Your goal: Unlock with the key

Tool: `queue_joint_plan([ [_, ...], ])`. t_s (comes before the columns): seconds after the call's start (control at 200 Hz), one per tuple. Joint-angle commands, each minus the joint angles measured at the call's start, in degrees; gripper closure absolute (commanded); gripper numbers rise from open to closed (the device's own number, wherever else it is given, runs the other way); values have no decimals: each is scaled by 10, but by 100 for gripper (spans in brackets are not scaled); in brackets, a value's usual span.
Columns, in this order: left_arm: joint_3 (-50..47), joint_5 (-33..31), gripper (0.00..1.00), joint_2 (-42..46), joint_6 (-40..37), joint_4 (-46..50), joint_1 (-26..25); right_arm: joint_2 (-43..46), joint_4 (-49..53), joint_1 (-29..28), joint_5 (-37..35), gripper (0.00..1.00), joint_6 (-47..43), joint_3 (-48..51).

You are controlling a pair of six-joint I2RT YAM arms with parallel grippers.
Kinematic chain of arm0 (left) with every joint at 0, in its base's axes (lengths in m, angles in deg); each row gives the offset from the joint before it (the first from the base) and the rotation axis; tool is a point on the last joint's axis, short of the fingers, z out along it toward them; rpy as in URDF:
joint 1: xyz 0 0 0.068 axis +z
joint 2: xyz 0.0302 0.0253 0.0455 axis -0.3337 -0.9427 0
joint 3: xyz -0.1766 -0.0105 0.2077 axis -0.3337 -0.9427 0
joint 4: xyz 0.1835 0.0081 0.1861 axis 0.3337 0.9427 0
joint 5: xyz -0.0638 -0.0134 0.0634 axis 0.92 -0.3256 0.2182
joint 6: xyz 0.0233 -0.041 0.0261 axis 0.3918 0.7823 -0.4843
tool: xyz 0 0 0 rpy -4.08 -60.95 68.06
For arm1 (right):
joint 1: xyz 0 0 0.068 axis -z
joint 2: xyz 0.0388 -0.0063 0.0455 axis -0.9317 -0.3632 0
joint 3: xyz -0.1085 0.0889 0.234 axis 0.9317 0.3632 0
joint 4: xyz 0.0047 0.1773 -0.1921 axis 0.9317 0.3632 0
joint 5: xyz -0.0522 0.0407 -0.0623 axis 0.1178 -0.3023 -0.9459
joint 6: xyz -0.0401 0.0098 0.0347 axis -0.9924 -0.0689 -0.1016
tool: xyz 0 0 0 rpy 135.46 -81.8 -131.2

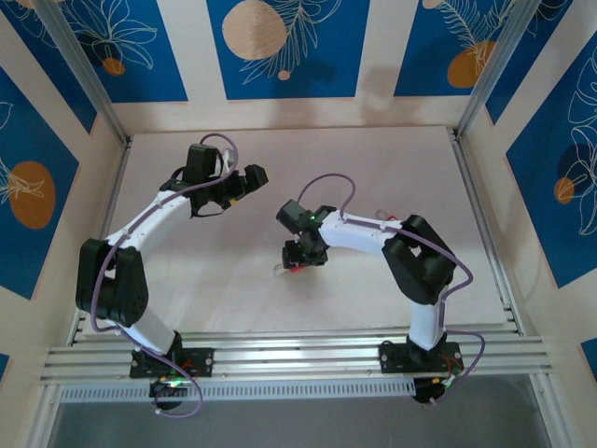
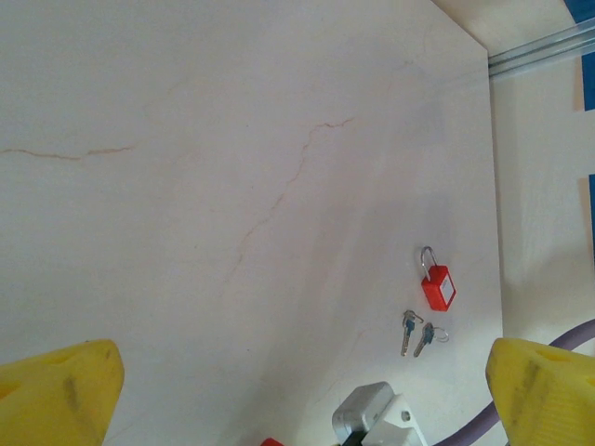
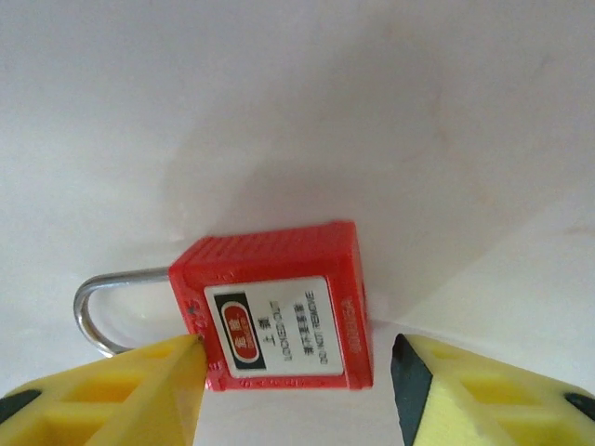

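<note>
Half spread, the right gripper (image 3: 297, 348) straddles the red padlock (image 3: 279, 302) lying flat near the surface's middle, one finger (image 3: 121, 390) touching its side: centre the jaws before squeezing, while the left gripper (image 2: 302, 381) hangs spread wide.

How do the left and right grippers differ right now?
Left gripper is spread wide; right gripper has a narrower gap. Left gripper hangs high above the table with nothing between its fingers; right gripper sits low, straddling the red padlock, one finger at its edge, the other apart. Shared: yellow fingers, neither clamped on anything.
</note>
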Motion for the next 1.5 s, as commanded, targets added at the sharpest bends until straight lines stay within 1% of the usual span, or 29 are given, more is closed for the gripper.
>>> queue_joint_plan([
  [0.0, 2, 6, 1, -4, -1, -9, 7, 9, -27, 1, 97, 43, 29, 17],
  [0.055, 0, 6, 1, -4, -1, -10, 7, 7, -36, 1, 108, 42, 37, 23],
  [0.185, 0, 8, 0, -7, 0, -10, 7, 22, -70, 9, 159, 42, 61, 45],
  [0.24, 0, 8, 0, -7, 0, -10, 7, 35, -68, 13, 154, 40, 65, 50],
  [0.37, 1, 11, 0, -9, 3, -14, 8, 69, -41, 6, 105, 35, 52, 56],
  [0.41, 2, 12, 1, -10, 4, -14, 8, 71, -22, -4, 77, 32, 38, 49],
  [0.46, 1, 14, 1, -12, 5, -14, 8, 66, 14, -17, 26, 29, 19, 33],
  [0.55, 1, 14, 0, -14, 7, -16, 8, 48, 58, -45, -34, 25, -22, 11],
  [0.71, 0, 16, 0, -15, 8, -19, 8, 16, 95, -82, -90, 23, -60, -10],
  [0.865, -4, 13, 0, -4, 7, -22, 9, -16, 98, -100, -118, 23, -56, -21],
  [0.995, -3, 15, 0, -4, 7, -22, 10, -40, 90, -89, -125, 23, -54, -40],
  [1.286, -4, 13, 0, -2, 5, -21, 13, -49, 74, -52, -117, 26, -65, -63],
  [1.491, -3, 16, 0, -5, 7, -23, 13, -46, 73, -49, -106, 28, -69, -63],
])
